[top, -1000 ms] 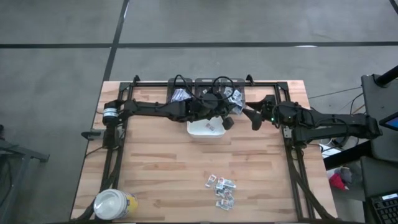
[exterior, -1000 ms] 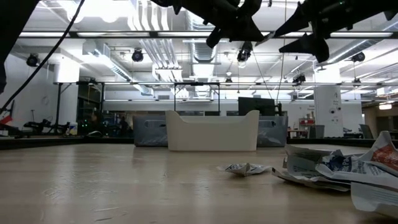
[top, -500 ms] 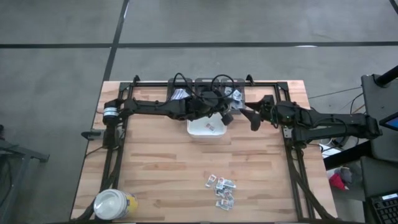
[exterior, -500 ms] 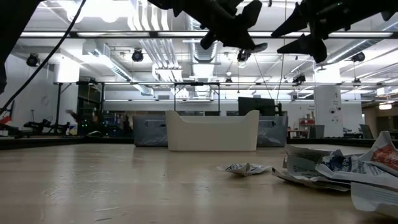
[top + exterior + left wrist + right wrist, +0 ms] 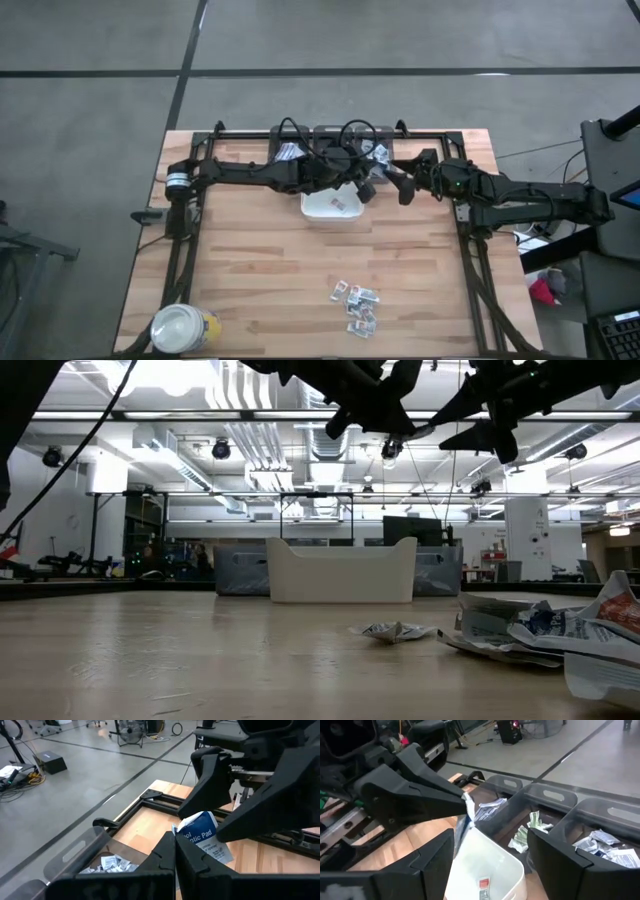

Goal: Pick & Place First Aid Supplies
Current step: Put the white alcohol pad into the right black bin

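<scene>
1. On the far left, near the table's front corner, a round yellow jar [image 5: 184, 328] with a white lid is seen. Nothing inside it can be made out.
2. The left gripper [image 5: 175, 851] is held above the white tray [image 5: 333, 206], at the back middle of the table. Its fingers are pressed tight on a small blue and white pad packet [image 5: 202, 836].
3. The packet is pinched only by one edge. It could slip out if the arm is moved fast, and it could land on the wood beside the tray.
4. In the white tray, one small packet with red print [image 5: 483, 887] is seen lying at the bottom. The rest of the tray looks bare.
5. Behind the tray, clear bins [image 5: 555, 807] are seen, and loose packets [image 5: 606, 845] are piled in them.
6. The right gripper [image 5: 492, 855] is held just beside the left one, with its fingers spread wide and nothing in them.
7. The two grippers are very close together. They could be bumped into each other, and the held packet could be knocked loose.
8. Near the front of the table, a small heap of packets [image 5: 356, 302] is left lying on the wood, well apart from the tray.
</scene>
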`<state>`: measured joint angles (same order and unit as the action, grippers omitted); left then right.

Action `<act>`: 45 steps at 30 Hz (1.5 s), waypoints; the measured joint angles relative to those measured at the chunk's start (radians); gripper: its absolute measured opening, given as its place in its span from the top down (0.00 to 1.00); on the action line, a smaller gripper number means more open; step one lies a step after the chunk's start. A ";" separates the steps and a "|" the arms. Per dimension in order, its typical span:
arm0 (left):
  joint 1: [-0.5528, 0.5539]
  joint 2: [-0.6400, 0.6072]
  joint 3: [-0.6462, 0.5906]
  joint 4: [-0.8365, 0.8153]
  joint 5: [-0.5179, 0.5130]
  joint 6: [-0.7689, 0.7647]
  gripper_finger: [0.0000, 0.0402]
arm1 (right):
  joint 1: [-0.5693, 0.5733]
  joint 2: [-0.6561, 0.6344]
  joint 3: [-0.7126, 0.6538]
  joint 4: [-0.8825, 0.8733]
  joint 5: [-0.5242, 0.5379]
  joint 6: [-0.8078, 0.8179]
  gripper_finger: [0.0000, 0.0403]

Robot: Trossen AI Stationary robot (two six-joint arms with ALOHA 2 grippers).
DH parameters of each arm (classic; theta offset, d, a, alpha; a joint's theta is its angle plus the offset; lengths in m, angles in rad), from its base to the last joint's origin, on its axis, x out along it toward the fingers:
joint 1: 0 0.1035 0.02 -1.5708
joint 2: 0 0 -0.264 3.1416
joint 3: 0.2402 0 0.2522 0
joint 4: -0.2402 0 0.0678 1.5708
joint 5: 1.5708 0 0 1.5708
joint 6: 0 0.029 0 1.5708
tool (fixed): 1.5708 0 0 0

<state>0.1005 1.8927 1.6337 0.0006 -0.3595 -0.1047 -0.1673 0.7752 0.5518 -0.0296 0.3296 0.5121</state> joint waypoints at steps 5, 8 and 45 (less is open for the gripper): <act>0.000 0.000 0.000 0.007 0.000 0.000 1.00 | -0.008 0.022 0.000 0.025 0.002 0.000 0.42; 0.000 0.000 0.000 0.007 0.003 0.000 1.00 | -0.010 0.043 0.000 0.044 0.000 0.000 0.46; 0.005 0.000 0.017 0.004 0.011 0.025 0.78 | -0.011 0.069 0.000 0.088 0.014 -0.075 0.98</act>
<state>0.1053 1.8923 1.6509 0.0050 -0.3482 -0.0798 -0.1780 0.8444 0.5520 0.0586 0.3439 0.4370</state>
